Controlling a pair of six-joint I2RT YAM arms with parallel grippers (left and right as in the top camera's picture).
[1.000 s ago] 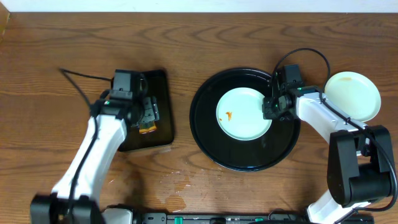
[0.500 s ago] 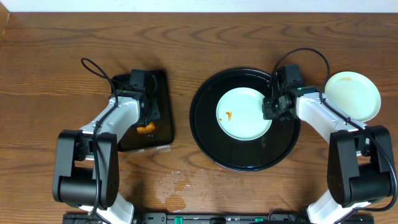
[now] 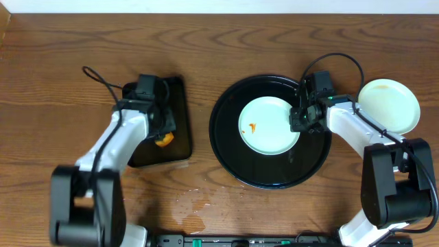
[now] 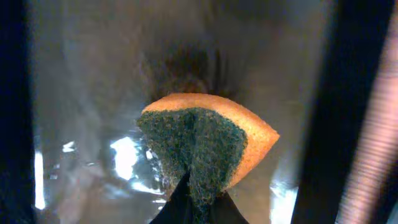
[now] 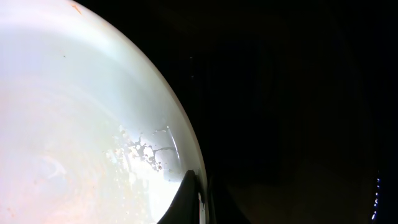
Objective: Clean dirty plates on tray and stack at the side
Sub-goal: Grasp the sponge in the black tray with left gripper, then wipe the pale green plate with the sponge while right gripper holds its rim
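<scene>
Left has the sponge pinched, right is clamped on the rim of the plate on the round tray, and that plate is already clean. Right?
Not quite. The plate on the round tray is not clean: the overhead view shows an orange smear on it. The rest holds: left gripper pinches the sponge, right gripper clamps the rim.

L arm (image 3: 116, 140) elbow bent, L jaws pinched closed; R arm (image 3: 350, 123) stretched inward, R jaws clamped.
</scene>
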